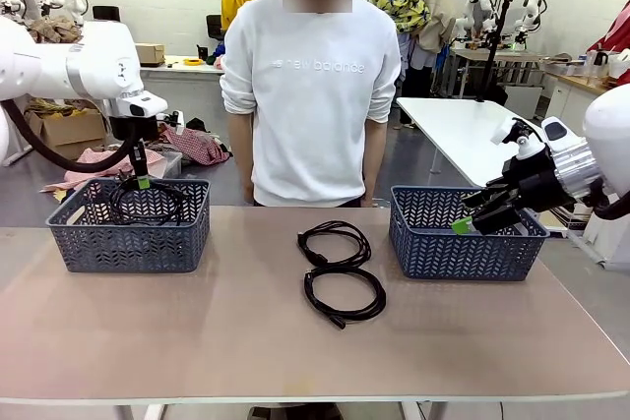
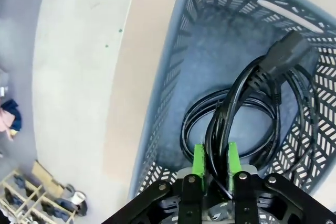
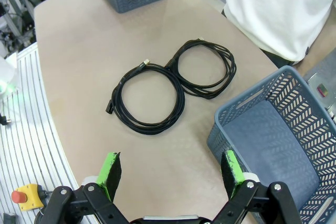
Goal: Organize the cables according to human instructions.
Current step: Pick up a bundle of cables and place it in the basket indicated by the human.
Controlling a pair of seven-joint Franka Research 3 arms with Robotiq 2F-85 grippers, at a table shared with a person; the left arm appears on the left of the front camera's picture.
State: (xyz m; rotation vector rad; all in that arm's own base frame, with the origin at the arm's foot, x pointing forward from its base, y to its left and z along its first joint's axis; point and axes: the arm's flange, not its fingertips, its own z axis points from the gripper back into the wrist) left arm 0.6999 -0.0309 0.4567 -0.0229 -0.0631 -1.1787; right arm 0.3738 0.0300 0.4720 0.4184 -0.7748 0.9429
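Observation:
Two coiled black cables lie mid-table, the farther one [image 1: 335,243] [image 3: 207,69] touching the nearer one [image 1: 345,295] [image 3: 147,98]. My left gripper [image 1: 143,182] [image 2: 216,161] hangs over the left grey basket [image 1: 128,243] [image 2: 157,129], shut on a loop of another black cable [image 2: 247,103]. That cable's coils and plug [image 2: 287,51] hang over the basket. My right gripper [image 1: 472,219] [image 3: 170,169] is open and holds nothing, hovering at the near left corner of the right grey basket [image 1: 463,248] [image 3: 278,135], whose inside looks bare.
A person in a white sweatshirt [image 1: 313,86] stands at the table's far edge between the baskets, arms down. A strip of bare tabletop [image 1: 295,351] runs along the near side.

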